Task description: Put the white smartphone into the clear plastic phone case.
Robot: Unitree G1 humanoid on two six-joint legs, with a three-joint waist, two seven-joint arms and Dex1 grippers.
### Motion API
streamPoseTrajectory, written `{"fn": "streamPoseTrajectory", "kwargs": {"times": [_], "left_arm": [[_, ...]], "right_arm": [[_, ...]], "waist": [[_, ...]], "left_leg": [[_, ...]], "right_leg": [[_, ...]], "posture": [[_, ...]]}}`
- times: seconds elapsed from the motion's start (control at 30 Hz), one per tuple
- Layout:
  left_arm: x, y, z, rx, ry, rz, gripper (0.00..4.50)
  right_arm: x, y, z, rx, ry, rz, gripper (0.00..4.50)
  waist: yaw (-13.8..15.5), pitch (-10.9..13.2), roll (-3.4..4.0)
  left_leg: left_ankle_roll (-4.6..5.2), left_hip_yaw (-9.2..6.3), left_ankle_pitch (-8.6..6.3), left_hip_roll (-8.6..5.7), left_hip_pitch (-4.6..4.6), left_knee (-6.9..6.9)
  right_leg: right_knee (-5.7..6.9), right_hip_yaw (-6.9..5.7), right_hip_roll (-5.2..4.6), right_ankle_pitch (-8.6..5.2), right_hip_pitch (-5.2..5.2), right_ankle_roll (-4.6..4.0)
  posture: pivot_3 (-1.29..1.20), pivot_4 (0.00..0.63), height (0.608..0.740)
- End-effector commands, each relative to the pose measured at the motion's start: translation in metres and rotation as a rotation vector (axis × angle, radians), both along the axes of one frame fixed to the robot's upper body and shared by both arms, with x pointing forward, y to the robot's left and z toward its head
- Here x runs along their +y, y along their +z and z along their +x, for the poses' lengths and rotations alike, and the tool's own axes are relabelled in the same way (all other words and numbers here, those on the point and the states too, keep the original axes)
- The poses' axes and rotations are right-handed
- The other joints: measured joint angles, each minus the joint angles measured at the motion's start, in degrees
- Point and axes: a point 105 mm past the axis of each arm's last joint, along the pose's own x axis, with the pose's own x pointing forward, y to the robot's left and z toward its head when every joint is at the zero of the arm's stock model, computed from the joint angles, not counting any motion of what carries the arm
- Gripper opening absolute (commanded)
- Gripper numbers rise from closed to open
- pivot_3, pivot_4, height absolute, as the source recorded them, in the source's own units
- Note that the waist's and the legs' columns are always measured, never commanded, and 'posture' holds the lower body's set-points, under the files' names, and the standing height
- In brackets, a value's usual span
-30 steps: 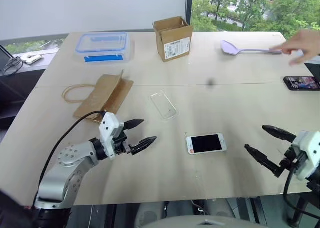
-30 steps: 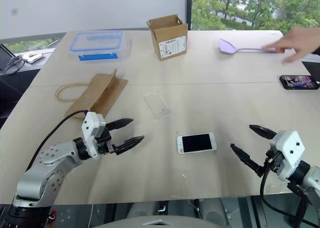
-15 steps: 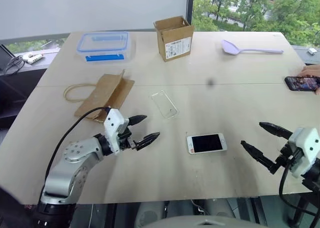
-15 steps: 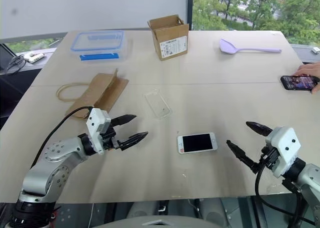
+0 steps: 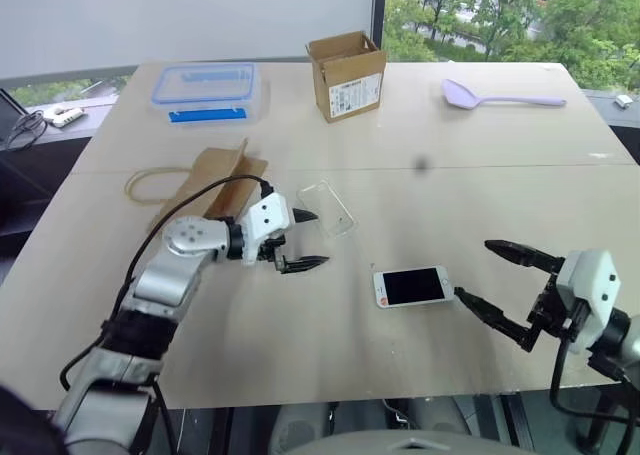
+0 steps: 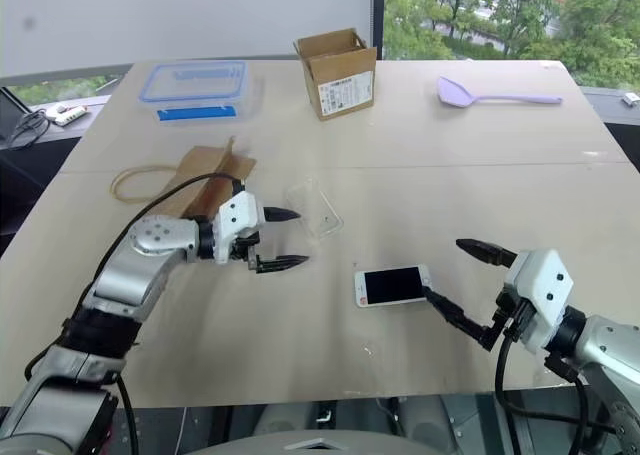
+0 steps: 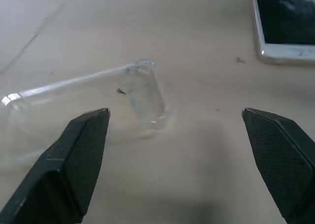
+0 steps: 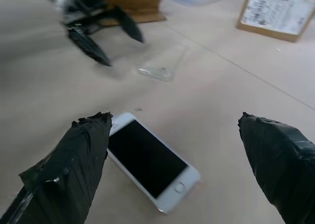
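The white smartphone (image 5: 412,286) lies flat, screen up, near the middle of the table. The clear plastic phone case (image 5: 327,208) lies empty, a little farther back and to its left. My left gripper (image 5: 318,239) is open just left of the case's near end, fingers pointing right; in the left wrist view the case (image 7: 98,101) sits between and beyond its fingertips, with the phone's end (image 7: 283,24) farther off. My right gripper (image 5: 473,269) is open at the phone's right end, its lower fingertip close to the phone's edge. The right wrist view shows the phone (image 8: 152,160) between its fingers.
A clear food box with a blue-rimmed lid (image 5: 206,90) and an open cardboard box (image 5: 346,75) stand at the back. A brown paper bag (image 5: 210,185) lies behind my left arm. A lilac spoon (image 5: 500,97) lies at the back right.
My left gripper has swung forward and right, up to the clear case, and rolled. My right gripper has moved left to the phone's end. The person's hand and black phone have left the right edge.
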Motion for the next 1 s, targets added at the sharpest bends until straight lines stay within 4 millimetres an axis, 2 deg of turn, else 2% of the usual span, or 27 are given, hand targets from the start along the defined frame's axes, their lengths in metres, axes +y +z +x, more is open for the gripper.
{"fn": "streamPoseTrajectory", "kwargs": {"times": [0.03,0.2,0.37,0.53,0.67,0.8,1.0], "left_arm": [[0.007,0.003,0.016,-0.006,-0.109,0.097,4.45],[-0.004,-0.002,0.031,-0.016,-0.181,0.159,4.45],[-0.025,0.013,0.041,0.001,-0.158,0.023,4.45],[-0.029,0.013,0.039,0.018,-0.145,-0.03,4.45],[-0.04,0.03,0.042,0.048,-0.07,-0.19,4.45],[-0.044,0.038,0.032,0.059,-0.026,-0.271,4.45],[-0.042,0.043,0.013,0.08,0.055,-0.331,4.45]], "right_arm": [[0.007,0.009,-0.002,-0.043,0.023,0.003,4.5],[0.011,0.008,-0.005,-0.056,-0.009,0.004,4.5],[0.011,0.008,-0.009,-0.053,-0.122,0.052,4.5],[0.015,0.007,-0.009,-0.08,-0.191,0.048,4.5],[0.014,0.002,-0.004,-0.093,-0.205,0.005,4.5],[0.013,0.009,0.004,-0.11,-0.238,0.064,4.5],[0.007,0.008,0.021,-0.125,-0.277,0.05,4.5]], "waist": [[0.01,-0.01,-0.04],[-0.18,-0.01,-0.07],[-0.25,0.01,-0.13],[-0.34,0.01,-0.13],[-0.19,0.0,-0.12],[-0.35,0.0,-0.11],[-0.34,-0.01,-0.1]], "left_leg": [[0.0,-0.01,0.0,-0.03,-0.02,0.01],[0.16,0.13,-0.09,-0.12,-0.08,0.03],[0.21,-0.03,-0.12,-0.06,-0.88,0.35],[0.22,-0.09,-0.13,-0.06,-0.86,0.57],[0.23,-0.28,-0.13,-0.02,-0.83,0.79],[0.23,-0.34,-0.13,-0.02,-0.84,0.88],[0.22,-0.37,-0.13,0.0,-0.81,0.86]], "right_leg": [[0.0,-0.01,0.01,0.0,-0.02,0.01],[-0.04,0.14,-0.04,0.0,-0.03,0.15],[0.12,0.0,-0.04,-0.01,-0.73,0.22],[0.22,-0.04,-0.04,-0.01,-0.66,0.22],[0.25,-0.24,-0.05,0.0,-0.46,0.22],[0.26,-0.29,-0.08,0.0,-0.39,0.21],[0.29,-0.27,-0.07,0.0,-0.4,0.21]], "posture": [[0.0,0.15,0.74],[0.0,0.15,0.74],[0.0,0.15,0.74],[0.0,0.15,0.74],[0.0,0.15,0.74],[0.0,0.15,0.74],[0.0,0.15,0.74]]}}
